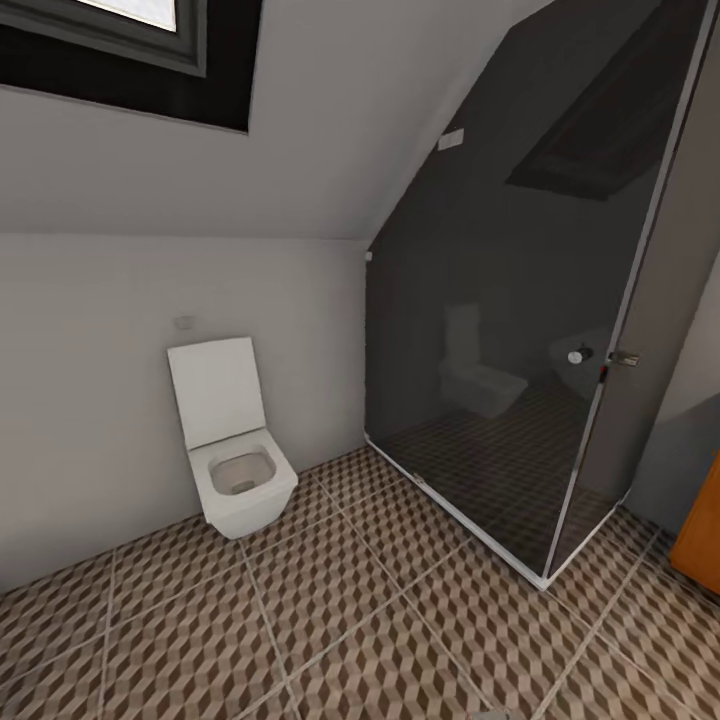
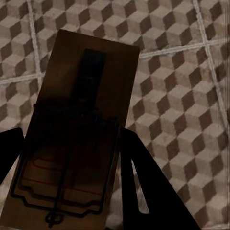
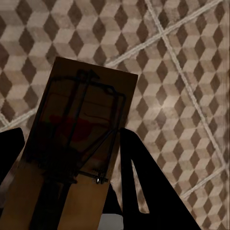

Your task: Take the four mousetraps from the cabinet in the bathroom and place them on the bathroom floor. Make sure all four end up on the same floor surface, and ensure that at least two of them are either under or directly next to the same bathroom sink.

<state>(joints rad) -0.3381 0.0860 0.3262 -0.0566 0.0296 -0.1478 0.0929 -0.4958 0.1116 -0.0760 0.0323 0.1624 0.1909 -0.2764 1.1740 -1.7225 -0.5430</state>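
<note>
Mousetrap (image 2: 72, 129) clamped in left gripper (image 2: 72, 158) — second mousetrap (image 3: 76, 153) in right gripper (image 3: 72, 163), above bathroom floor (image 1: 350, 620).

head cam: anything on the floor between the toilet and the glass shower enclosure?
Nothing. In the head view only bare cube-pattern floor tiles separate the toilet from the shower enclosure.

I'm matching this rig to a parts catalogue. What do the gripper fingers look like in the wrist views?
The left gripper has plain black fingers, flat and wedge-shaped, broad at the base and tapering toward the tip, with a narrow slot. The right gripper has matching black fingers. No cables or markings are discernible.
</note>
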